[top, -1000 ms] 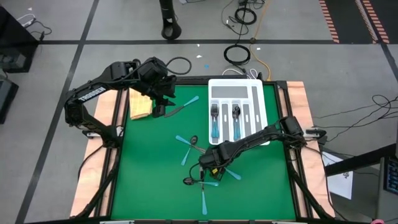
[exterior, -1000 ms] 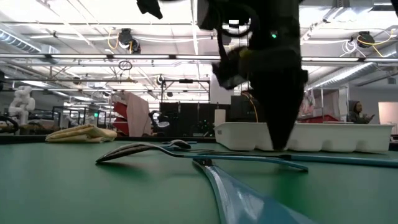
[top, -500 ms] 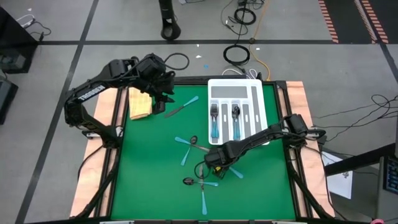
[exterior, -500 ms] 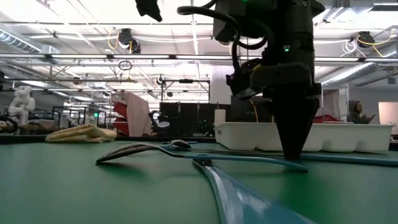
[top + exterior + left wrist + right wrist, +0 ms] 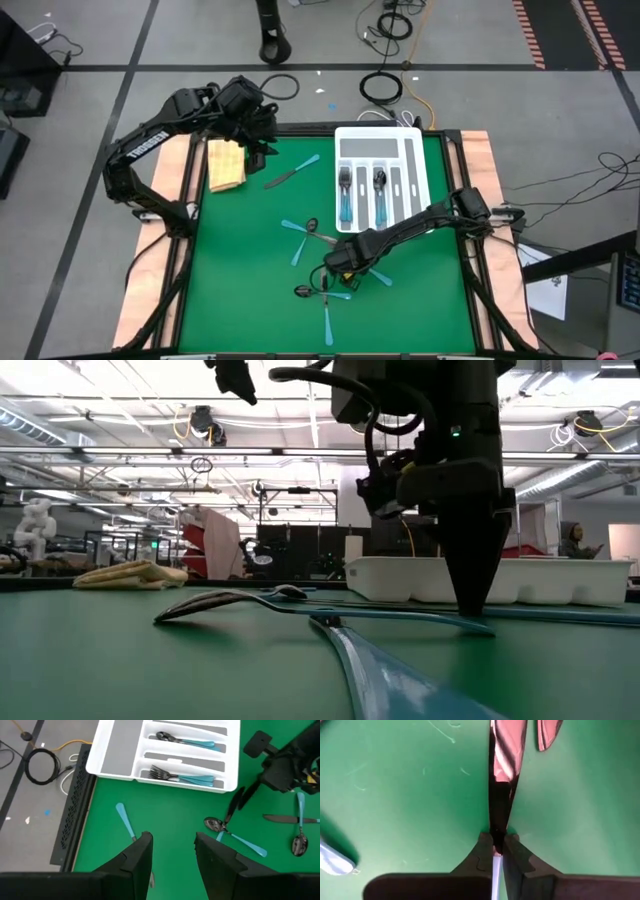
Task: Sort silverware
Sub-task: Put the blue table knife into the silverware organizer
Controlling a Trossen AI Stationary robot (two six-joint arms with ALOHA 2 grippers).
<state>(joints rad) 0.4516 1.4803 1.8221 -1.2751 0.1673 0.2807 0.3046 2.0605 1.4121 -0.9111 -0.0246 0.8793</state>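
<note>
My right hand [image 5: 496, 851] is down on the green desk [image 5: 250, 240], fingers pinched tight on a piece of silverware [image 5: 502, 775] — I'm gripping its thin neck, the pale-blue handle running back between my fingers and the dark metal head stretching out ahead, flat on the mat. From above, that hand [image 5: 338, 264] sits in the loose scatter of blue-handled pieces [image 5: 300, 238] in the middle of the desk. My left hand [image 5: 172, 852] hangs open, high over the far-left corner near a folded yellow cloth [image 5: 225, 164]. A lone knife [image 5: 290, 173] lies beside it. The white tray [image 5: 342, 150] already holds forks and spoons in separate slots.
</note>
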